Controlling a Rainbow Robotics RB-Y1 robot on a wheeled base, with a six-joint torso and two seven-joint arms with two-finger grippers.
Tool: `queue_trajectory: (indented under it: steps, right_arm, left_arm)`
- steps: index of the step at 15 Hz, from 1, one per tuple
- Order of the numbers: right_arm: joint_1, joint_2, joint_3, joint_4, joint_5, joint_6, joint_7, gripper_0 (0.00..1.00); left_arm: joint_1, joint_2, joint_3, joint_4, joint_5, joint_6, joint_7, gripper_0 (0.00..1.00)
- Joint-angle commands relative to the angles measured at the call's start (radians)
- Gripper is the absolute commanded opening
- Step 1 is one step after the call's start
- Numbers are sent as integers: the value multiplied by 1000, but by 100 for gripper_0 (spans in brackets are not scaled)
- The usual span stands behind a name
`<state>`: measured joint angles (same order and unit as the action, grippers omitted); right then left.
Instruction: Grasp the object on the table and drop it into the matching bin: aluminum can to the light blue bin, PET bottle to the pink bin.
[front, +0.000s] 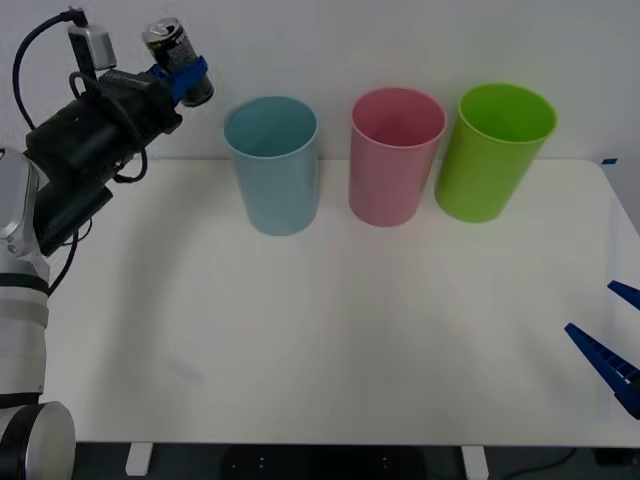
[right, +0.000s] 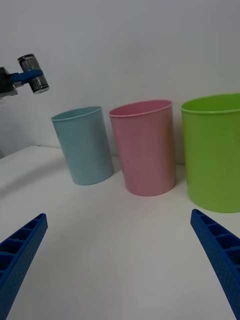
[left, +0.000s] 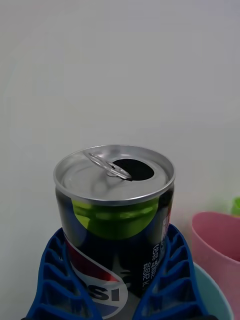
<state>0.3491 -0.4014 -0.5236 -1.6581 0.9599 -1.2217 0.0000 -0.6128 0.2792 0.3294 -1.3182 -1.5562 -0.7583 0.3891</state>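
Observation:
My left gripper (front: 185, 72) is raised high at the far left, shut on the aluminum can (front: 172, 48). The small dark can (left: 115, 225) has a silver top, an open pull-tab hole and a green mark, and blue fingers (left: 55, 275) clasp its sides. It hangs in the air to the left of the light blue bin (front: 272, 165) and above rim height. The pink bin (front: 395, 155) stands just right of the blue one on the white table (front: 330, 340). In the right wrist view the can (right: 34, 74) floats left of the light blue bin (right: 85, 145). My right gripper (right: 120, 260) stands open near the table's front right.
A lime green bin (front: 492, 150) stands right of the pink one, all three in a row along the table's back edge. A white wall rises close behind them. The right gripper's blue fingers (front: 605, 365) poke in at the right edge.

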Motion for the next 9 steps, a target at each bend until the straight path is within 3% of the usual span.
queue_trajectory:
  steps: [1,9]
  right_arm:
    - [0,0,0,0,0,0,0,100]
    - [0,0,0,0,0,0,0,100]
  left_arm:
    - [-70,0,-12,82,-59,-38,2,0]
    - [-234,-5,-82,269,-111,-38,-6,0]
